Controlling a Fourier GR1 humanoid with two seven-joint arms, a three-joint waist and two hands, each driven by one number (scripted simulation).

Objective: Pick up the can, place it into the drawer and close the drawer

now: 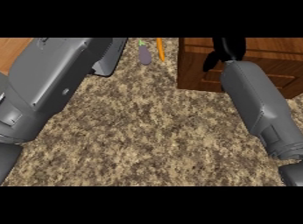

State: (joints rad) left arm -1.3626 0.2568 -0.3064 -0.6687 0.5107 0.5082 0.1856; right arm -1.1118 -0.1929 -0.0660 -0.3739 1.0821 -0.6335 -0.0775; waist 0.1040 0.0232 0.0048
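Note:
No can shows anywhere in the head view. The wooden drawer unit (273,65) stands on the counter at the upper right, and I cannot tell whether its drawer is open. My right hand (227,49) is black and reaches over the unit's top left part, cut off by the view's upper edge. Whether it holds anything is hidden. Its grey forearm (261,105) runs up to it from the lower right. My left forearm (51,83) fills the left side and rises to the upper edge. Its hand lies outside the view.
A purple eggplant (144,54) and an orange carrot (160,49) lie side by side at the counter's far edge, just left of the drawer unit. The speckled stone counter (154,131) spreads between the two forearms. A wooden floor strip (5,50) shows at the upper left.

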